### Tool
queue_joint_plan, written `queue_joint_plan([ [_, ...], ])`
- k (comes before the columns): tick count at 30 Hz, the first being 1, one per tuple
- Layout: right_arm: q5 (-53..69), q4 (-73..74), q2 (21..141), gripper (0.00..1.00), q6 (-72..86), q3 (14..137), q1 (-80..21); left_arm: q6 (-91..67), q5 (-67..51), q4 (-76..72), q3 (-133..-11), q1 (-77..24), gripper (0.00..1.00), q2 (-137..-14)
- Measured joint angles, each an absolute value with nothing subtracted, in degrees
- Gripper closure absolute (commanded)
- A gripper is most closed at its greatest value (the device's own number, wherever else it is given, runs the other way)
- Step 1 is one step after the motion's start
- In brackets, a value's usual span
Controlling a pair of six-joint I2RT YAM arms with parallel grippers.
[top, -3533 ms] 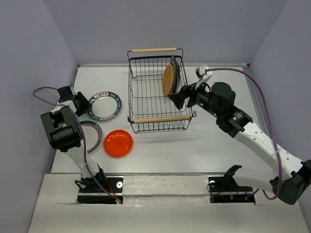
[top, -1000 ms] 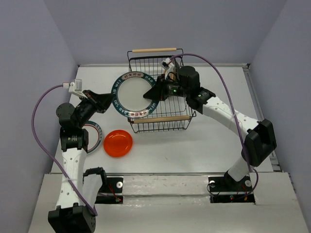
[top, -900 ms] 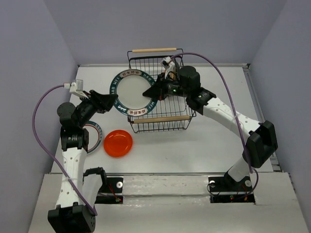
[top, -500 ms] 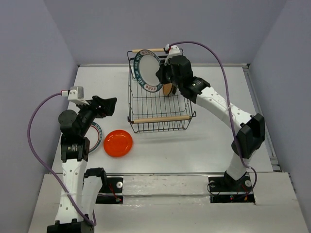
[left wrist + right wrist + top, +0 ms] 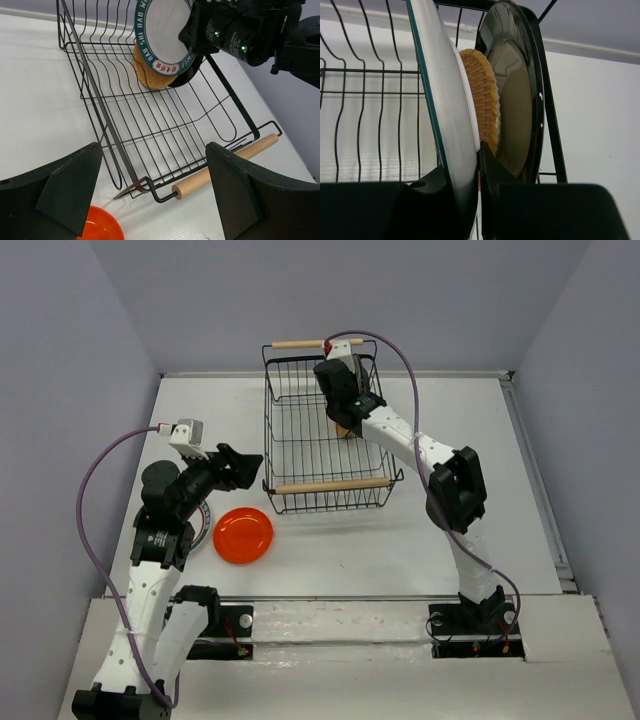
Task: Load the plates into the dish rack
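The black wire dish rack (image 5: 300, 445) stands mid-table. My right gripper (image 5: 477, 170) is shut on the rim of a white plate with a teal printed rim (image 5: 162, 35). It holds that plate upright at the rack's far right end. The plate stands close beside a tan woven plate (image 5: 482, 100). A black-rimmed plate (image 5: 515, 110) stands behind that. My left gripper (image 5: 240, 468) hangs open and holds nothing, just left of the rack's near corner. A glossy orange plate (image 5: 243, 535) lies flat on the table below it.
The rack's near wooden handle (image 5: 225, 165) passes behind one of my left fingers (image 5: 70, 185) in the left wrist view. The left part of the rack (image 5: 150, 125) holds no plates. The right arm (image 5: 410, 445) stretches over the rack's right side. Grey walls enclose the table.
My left gripper let go of the teal-rimmed plate and opened wide. The right gripper carried the plate to the rack's far end and turned it upright beside the tan plate.
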State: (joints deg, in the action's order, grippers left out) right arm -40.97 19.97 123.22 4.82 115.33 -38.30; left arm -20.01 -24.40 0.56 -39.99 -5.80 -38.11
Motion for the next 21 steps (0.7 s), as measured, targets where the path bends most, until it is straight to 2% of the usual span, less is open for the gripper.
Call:
queue_joint_plan([
  [8,-45.4,22.7,128.3,0.93,9.1,118.3,-38.3,-19.3,-22.0,1.8,-40.0,-7.9,0.05,-38.1],
  [21,-43.2,23.9,128.9,0.93,19.5,117.2,-38.3,-19.0,-20.5,2.9,-40.1,-8.9,0.05,-38.8],
])
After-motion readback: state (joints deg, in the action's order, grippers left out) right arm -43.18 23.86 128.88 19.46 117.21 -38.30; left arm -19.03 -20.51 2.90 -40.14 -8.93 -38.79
